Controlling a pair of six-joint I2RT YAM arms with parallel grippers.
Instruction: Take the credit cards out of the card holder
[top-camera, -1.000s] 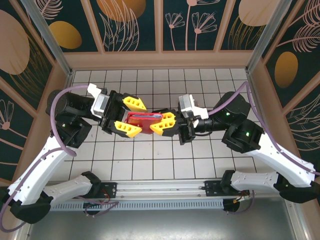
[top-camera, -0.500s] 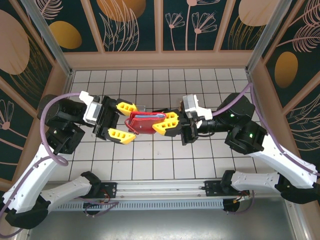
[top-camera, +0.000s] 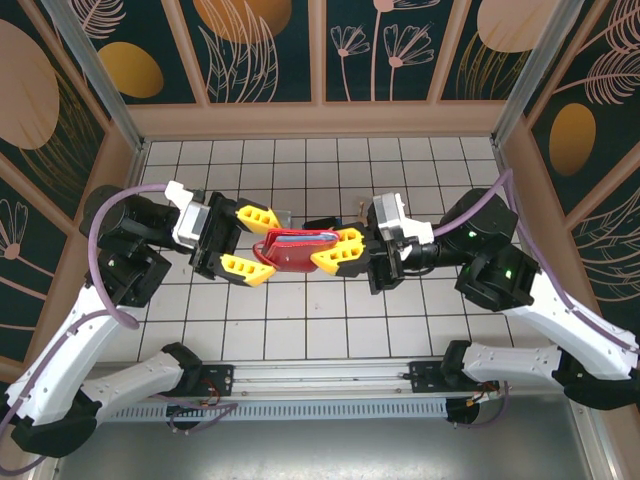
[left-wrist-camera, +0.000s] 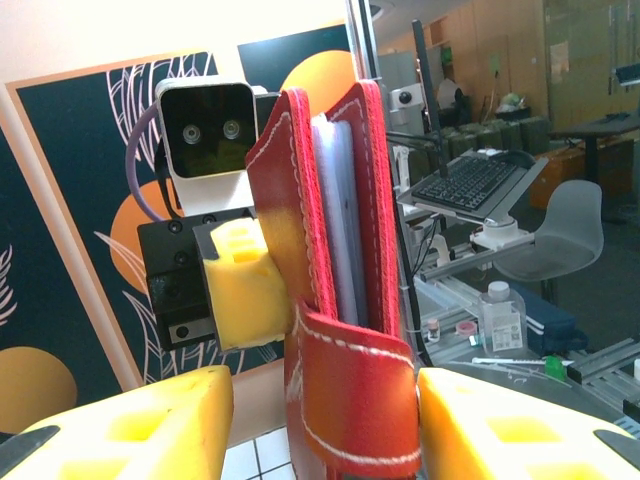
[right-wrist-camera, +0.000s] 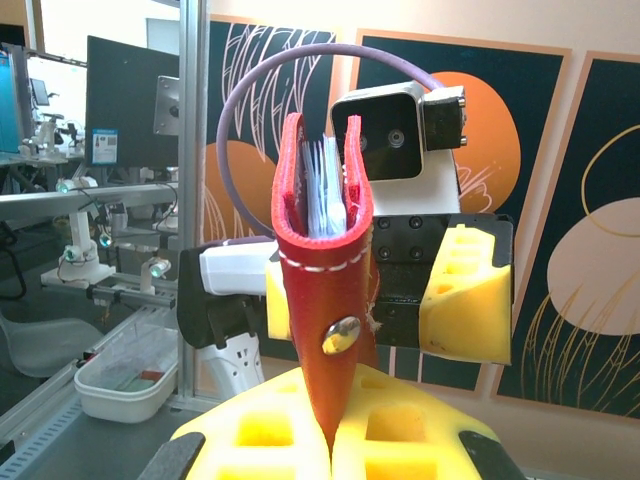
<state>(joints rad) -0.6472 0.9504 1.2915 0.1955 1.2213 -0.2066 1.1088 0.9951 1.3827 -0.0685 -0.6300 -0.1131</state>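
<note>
Red card holder (top-camera: 296, 254) hangs above the tiled tabletop (top-camera: 300, 330), pinched at its snap-button end by my right end effector (top-camera: 336, 252), fingers closed tight on it. Pale credit cards (right-wrist-camera: 322, 190) sit tucked between its walls. My left end effector (top-camera: 250, 242) stands half-spread, one yellow finger either side of the holder's other end.

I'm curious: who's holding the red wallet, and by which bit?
The right gripper holds the red wallet, jaws shut on its snap-button end; the left gripper's jaws stand open around it.
</note>
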